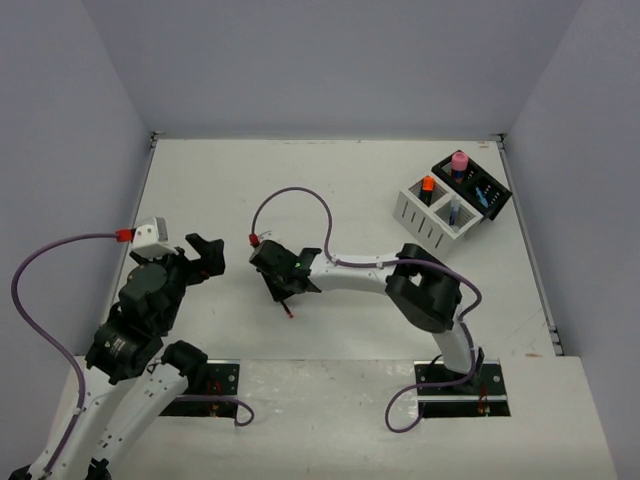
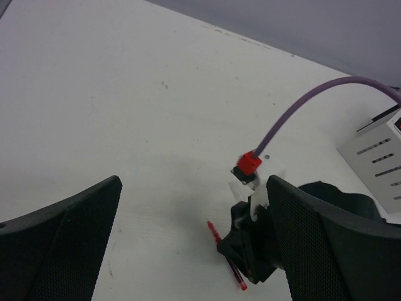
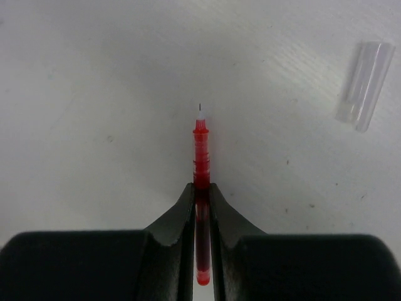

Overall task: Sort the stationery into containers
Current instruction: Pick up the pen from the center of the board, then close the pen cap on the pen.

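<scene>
A thin red pen [image 3: 200, 157] lies on the white table, and my right gripper [image 3: 201, 188] is shut on its barrel, the tip pointing away from the wrist. From above, the right gripper [image 1: 285, 290] is low at the table's middle with the pen's end [image 1: 290, 312] sticking out below it. My left gripper [image 1: 200, 255] hangs open to its left, holding nothing; in the left wrist view the red pen [image 2: 216, 233] shows under the right gripper. The white container [image 1: 425, 222] and the black container [image 1: 495, 200] stand at the back right, with a pink cylinder [image 1: 459, 160] in the black one.
A clear pen cap [image 3: 365, 84] lies on the table beyond the right gripper. An orange-topped marker [image 1: 427, 185] and a blue pen [image 1: 454, 212] stand in the white container. Purple cables loop over both arms. Grey walls enclose the table.
</scene>
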Robot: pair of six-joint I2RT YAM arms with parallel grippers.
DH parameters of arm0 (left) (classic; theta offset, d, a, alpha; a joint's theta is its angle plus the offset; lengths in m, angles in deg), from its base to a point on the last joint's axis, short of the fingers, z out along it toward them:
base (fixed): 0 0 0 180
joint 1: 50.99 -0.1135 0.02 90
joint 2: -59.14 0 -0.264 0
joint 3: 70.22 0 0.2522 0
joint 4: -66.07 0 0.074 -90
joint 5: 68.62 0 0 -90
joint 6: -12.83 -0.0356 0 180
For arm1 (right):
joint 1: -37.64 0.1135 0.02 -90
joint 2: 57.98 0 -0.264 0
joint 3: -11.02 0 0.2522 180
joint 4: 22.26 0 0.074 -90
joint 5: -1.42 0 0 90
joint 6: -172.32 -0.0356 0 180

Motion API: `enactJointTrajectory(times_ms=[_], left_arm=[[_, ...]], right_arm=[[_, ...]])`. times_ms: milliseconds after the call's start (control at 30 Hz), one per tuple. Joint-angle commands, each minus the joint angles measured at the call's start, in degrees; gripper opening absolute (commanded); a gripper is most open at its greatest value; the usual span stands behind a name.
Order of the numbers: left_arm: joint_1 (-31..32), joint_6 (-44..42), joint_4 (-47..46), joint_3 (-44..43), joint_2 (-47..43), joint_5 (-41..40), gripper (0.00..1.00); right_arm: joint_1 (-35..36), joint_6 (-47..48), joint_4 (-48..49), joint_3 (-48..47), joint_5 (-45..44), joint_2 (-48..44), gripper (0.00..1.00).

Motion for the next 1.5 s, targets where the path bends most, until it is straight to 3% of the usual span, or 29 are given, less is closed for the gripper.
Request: enactJointTrajectory(times_ms=[0,367,600,700,767,967,1267,1300,1333,1467], left_arm=[[-0.3,-2.0,-2.2,0.5,2.0,0.6,1.00],[-0.3,-1.1,-1.1,-1.0,9.5,-0.5,1.00],[-0.3,11.6,-0.9,-5.1,18.0,4.1,1.00],[-0.2,15.8,-4.1,-6.3,27.4,8.5,0.99],[0.8,18.4,-4.1,-9.6,38.3,9.8,1.00],[6.1,29.3,-0.4,-21.0,59.9,3.6,0.99],[9.0,44.3,8.1,-28.1,76.4,2.1,0.75],[10.0,45.3,7.9,-28.2,77.8,1.9,0.69],[10.2,46.2,7.7,-28.2,78.4,1.9,0.56],[10.4,45.5,7.8,-29.7,82.8,1.2,0.55]], right_arm=[[0.7,0.6,15.1,7.2,3.6,-14.9,0.00],[-2.6,4.1,9.1,19.6,-9.1,-39.1,0.00],[-11.9,0.4,1.5,27.5,-10.7,-51.8,0.00],[-13.4,0.8,1.5,30.5,-12.7,-55.9,0.00],[-14.8,1.4,1.6,31.7,-14.1,-57.8,0.00],[-21.2,4.8,3.6,34.0,-12.6,-56.8,0.00],[-23.9,6.9,4.4,38.0,-10.7,-60.5,0.00],[-24.0,6.9,5.0,38.9,-9.9,-61.3,0.00],[-23.9,6.9,5.1,39.0,-9.5,-61.5,0.00],[-23.9,6.9,5.1,39.1,-9.1,-61.2,0.00]])
